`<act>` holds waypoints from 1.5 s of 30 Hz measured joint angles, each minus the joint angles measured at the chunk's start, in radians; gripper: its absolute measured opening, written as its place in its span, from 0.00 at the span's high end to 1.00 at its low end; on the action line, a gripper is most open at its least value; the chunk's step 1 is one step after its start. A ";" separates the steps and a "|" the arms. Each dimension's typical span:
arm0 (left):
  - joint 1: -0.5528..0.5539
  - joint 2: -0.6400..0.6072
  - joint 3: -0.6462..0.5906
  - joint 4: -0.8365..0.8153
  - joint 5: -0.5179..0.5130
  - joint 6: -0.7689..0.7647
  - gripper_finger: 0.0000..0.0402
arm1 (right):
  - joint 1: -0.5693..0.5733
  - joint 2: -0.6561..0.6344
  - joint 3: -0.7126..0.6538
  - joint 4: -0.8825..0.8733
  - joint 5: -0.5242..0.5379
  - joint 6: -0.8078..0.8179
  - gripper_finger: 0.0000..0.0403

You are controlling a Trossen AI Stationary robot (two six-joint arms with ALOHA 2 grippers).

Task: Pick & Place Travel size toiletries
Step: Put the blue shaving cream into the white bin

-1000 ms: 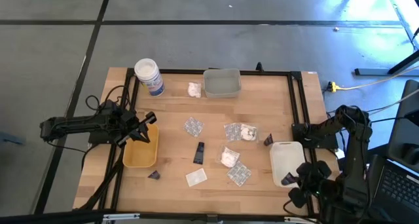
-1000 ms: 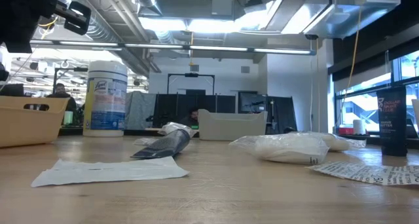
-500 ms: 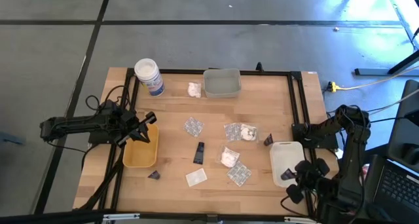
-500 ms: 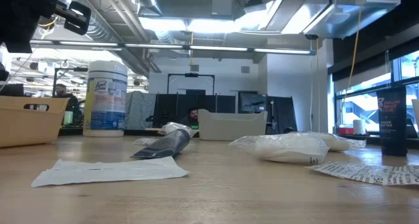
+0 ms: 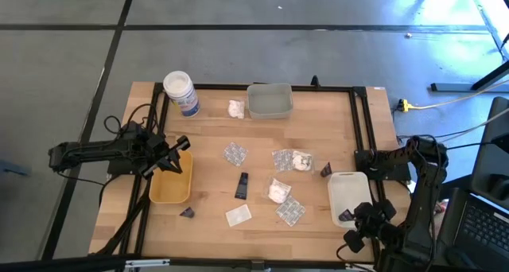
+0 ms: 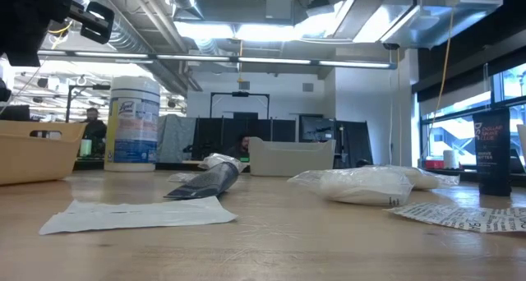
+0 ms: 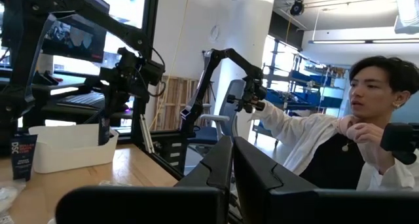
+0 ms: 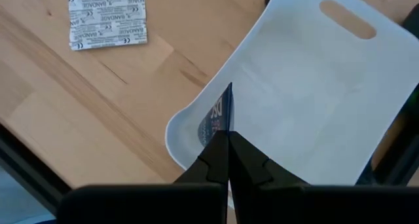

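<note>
My right gripper (image 8: 227, 140) is shut on a small dark blue sachet (image 8: 219, 116) over the near corner of the white tray (image 8: 314, 99), at the table's near right (image 5: 347, 194). More travel size toiletries lie flat on the wood: blister packs (image 5: 235, 153) (image 5: 291, 211), white lumpy packets (image 5: 277, 191) (image 5: 236, 108), a dark tube (image 5: 242, 185), a flat white sachet (image 5: 238, 215) and dark wedges (image 5: 187, 211) (image 5: 326, 169). My left gripper (image 5: 179, 145) waits shut above the yellow tray (image 5: 170, 181). My right gripper pinches the dark sachet by one end (image 8: 224, 129) between its two fingers, coming from above at a slant. The sachet sticks out past the fingertips, edge-on, over the tray's rim corner. Whether it touches the tray I cannot tell.
A big white jar (image 5: 180, 92) and a grey tray (image 5: 270, 100) stand at the far edge. A black frame (image 5: 362, 121) runs along the table's sides. A bandage packet (image 8: 107, 16) lies on the wood near the white tray. A person sits beyond the table in the left wrist view.
My right gripper has sunk toward the white tray with the dark sachet still held.
</note>
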 joint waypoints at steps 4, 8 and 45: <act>0.000 0.000 0.000 0.000 0.000 0.000 0.97 | 0.000 0.017 0.000 0.020 -0.002 0.000 1.00; 0.000 0.000 0.000 0.000 0.000 0.000 0.97 | -0.001 0.037 0.000 0.037 -0.002 0.000 1.00; 0.000 0.000 0.000 0.000 0.000 0.000 0.97 | -0.023 0.098 0.000 0.093 -0.033 -0.004 0.93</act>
